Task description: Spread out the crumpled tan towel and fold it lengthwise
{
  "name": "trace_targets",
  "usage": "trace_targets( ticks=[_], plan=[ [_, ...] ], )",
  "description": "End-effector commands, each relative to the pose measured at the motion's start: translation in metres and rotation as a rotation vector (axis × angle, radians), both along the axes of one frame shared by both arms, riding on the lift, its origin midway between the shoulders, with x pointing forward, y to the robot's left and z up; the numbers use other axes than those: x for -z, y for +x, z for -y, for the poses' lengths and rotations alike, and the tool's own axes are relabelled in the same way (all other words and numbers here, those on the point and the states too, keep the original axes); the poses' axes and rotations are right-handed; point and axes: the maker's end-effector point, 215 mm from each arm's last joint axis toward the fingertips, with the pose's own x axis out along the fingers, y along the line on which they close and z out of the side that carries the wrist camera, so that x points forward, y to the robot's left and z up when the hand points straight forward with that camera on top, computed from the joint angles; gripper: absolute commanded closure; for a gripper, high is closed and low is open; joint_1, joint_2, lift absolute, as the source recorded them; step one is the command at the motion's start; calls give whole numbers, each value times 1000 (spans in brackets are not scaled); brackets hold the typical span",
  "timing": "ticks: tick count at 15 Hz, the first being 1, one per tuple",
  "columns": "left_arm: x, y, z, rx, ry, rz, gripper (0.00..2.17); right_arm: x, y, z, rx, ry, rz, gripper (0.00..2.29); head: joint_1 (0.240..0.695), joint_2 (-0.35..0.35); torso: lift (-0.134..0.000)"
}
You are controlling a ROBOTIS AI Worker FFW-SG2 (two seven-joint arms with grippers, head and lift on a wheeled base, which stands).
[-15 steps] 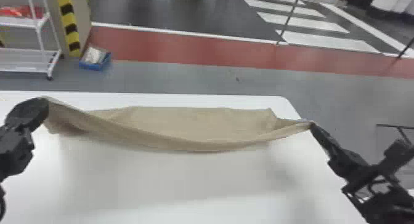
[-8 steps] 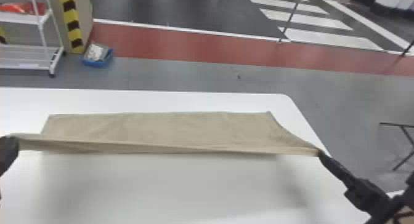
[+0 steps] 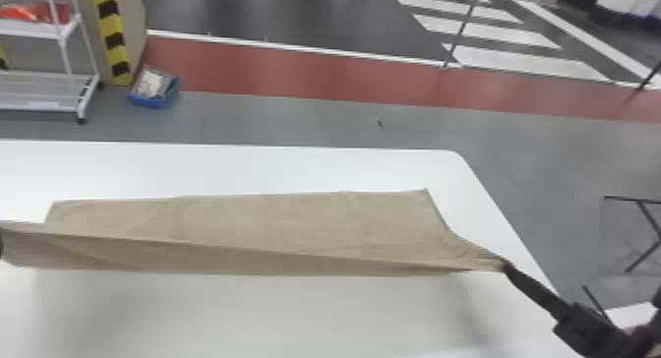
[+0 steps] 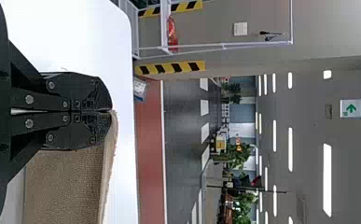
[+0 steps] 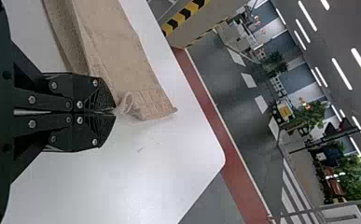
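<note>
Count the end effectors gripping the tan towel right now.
2. The left end effector is shut on the towel at its near left end; the right end effector pinches it at the near right end.

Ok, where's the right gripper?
Head view, right side: the right gripper is shut on the towel at its near right corner, inside the table's right edge.
</note>
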Motion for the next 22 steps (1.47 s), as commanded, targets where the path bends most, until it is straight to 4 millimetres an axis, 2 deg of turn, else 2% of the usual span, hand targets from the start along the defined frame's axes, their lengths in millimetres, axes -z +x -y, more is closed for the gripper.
trace_targets(
  ticks=[1, 2, 5, 6, 8, 10, 12, 17, 19, 20, 22],
  plan=[
    [4, 15, -8, -9, 31, -48, 1379, 1, 12, -3, 4, 24, -41, 1713, 695, -257, -124],
    [8, 21, -10, -13, 33, -64, 1379, 3, 20, -6, 3, 35, -56, 1713, 695, -249, -124],
    [0, 47, -13, -16, 34, -47, 1379, 9, 55, -18, -14, 74, -107, 1710, 695, -217, -124],
    [5, 55, -16, -19, 35, -64, 1379, 8, 69, -18, -20, 76, -117, 1710, 695, -207, -124],
    [-2, 68, -19, -30, 25, -49, 1379, 2, 92, -23, -31, 81, -113, 1706, 695, -188, -124],
    [-5, 78, -24, -36, 20, -57, 1379, -5, 109, -24, -32, 96, -98, 1706, 695, -165, -124],
    [-9, 89, -27, -39, 16, -53, 1379, -2, 125, -27, -38, 129, -94, 1706, 695, -153, -124],
    [5, 116, -38, -70, -10, -88, 1379, -21, 178, -20, -14, 145, -27, 1700, 695, -129, -124],
    [10, 124, -46, -81, -14, -97, 1376, -21, 198, -12, 15, 125, -14, 1700, 695, -124, -124],
    [13, 129, -50, -89, -11, -107, 1379, -14, 205, -8, 23, 107, -30, 1696, 695, -121, -124],
    [24, 137, -47, -72, -15, -142, 1376, -3, 216, -8, 29, 85, -50, 1696, 695, -118, -124]
  ],
)
